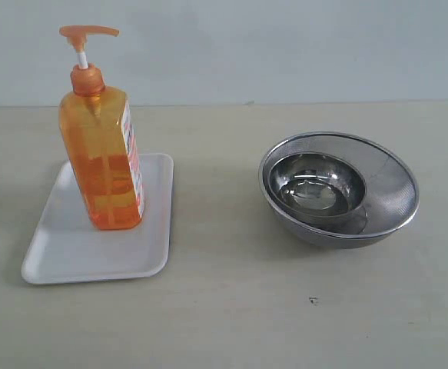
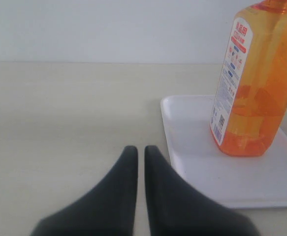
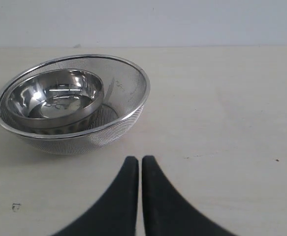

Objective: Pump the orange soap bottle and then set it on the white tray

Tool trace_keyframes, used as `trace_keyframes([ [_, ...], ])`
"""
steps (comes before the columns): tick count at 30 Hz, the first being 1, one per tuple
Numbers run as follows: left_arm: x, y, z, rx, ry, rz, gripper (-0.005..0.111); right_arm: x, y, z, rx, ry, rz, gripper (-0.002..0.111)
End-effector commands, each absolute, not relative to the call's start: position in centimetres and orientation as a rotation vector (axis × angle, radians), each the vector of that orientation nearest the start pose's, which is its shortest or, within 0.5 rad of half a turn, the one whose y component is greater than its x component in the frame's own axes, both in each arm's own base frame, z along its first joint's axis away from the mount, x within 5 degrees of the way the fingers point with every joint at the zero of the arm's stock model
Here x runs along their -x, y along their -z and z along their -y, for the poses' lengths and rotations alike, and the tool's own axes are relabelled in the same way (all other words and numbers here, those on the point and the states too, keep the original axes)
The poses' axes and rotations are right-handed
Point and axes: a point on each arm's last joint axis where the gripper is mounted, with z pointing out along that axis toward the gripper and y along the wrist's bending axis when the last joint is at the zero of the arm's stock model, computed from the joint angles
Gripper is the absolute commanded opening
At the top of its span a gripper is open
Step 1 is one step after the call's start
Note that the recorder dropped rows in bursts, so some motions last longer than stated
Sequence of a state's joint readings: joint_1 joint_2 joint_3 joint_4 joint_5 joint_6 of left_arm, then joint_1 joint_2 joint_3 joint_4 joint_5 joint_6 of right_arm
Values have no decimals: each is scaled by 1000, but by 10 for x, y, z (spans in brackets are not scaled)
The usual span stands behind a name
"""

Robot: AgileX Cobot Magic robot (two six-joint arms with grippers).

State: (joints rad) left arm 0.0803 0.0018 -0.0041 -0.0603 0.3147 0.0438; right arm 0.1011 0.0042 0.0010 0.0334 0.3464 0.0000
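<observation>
Left gripper and right gripper sit closed, empty; orange soap bottle stands on white tray, 2 steel bowls apart.

The pale table bears the white tray and, well apart from it, a steel mesh bowl.

bright, even light (soft shadows), slightly grainy.

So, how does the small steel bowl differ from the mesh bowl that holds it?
The small steel bowl has solid, mirror-like walls; the mesh bowl has fine mesh walls under a solid rim. The small steel bowl is narrower and sits inside the mesh bowl, off its centre. Both are round, silver metal and open upward.
</observation>
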Motion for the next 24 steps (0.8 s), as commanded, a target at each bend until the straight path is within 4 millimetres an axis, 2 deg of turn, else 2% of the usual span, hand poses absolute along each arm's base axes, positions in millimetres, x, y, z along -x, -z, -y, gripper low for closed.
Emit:
trace_keyframes([
  [1,-54,-185,-2,77,-14,-1795,5,-53,-182,-6,85,-85,-1832,0],
  [24,-54,-185,-2,77,-14,-1795,5,-53,-182,-4,79,-49,-1831,0],
])
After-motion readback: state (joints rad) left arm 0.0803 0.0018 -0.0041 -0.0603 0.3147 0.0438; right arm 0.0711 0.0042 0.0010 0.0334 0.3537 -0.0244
